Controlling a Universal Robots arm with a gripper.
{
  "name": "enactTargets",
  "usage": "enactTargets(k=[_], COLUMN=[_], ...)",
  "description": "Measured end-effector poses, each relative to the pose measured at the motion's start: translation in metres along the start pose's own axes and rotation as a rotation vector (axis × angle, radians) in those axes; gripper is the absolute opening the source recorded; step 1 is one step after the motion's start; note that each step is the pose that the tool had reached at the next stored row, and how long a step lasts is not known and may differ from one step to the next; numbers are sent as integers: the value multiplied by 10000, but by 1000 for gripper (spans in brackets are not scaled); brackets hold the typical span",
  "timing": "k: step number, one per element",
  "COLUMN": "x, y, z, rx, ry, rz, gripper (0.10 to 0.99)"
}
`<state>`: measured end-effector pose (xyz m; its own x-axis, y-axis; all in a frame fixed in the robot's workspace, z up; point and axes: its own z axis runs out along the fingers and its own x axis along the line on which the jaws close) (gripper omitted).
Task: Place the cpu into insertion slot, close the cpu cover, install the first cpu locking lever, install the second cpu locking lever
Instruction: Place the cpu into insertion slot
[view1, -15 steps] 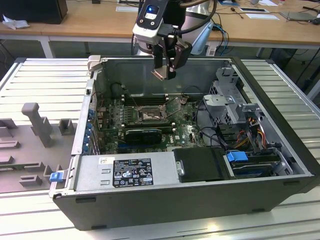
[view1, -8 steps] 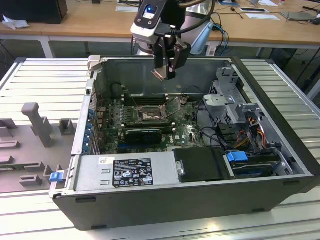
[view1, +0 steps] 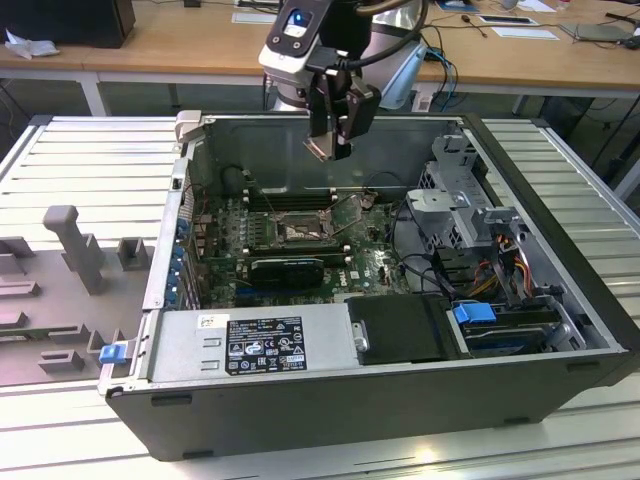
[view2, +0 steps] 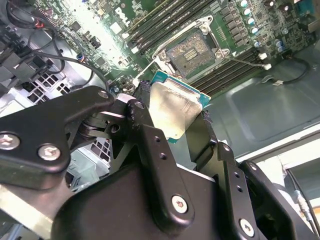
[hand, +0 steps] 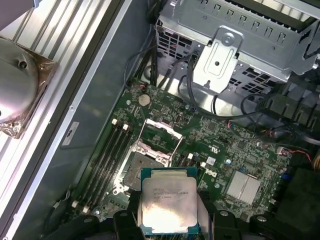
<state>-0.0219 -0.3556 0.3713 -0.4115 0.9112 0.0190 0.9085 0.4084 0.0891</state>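
End effector (view1: 330, 150) clamped on two opposite edges of the cpu (hand: 169, 200), a flat square with pale silver-beige face and green rim, held above the open computer case (view1: 400, 400), dark silver-rimmed insertion slot (hand: 136, 169) uncovered below.

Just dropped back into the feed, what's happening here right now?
The arm's pincer is shut on the cpu, gripping it by its edges in the air above the open computer case. The insertion slot on the green board below is empty, and the cpu cover beside it looks swung open. The chip is not yet seated.
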Motion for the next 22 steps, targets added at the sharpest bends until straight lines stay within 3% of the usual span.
enactTargets(k=[13,17,22], x=[0,0,18], y=[0,-1,-40], z=[0,2,0], rx=[-13,-23,-28], ry=[-62,-116,-134], rz=[696,1267,1485], gripper=[529,529,529])
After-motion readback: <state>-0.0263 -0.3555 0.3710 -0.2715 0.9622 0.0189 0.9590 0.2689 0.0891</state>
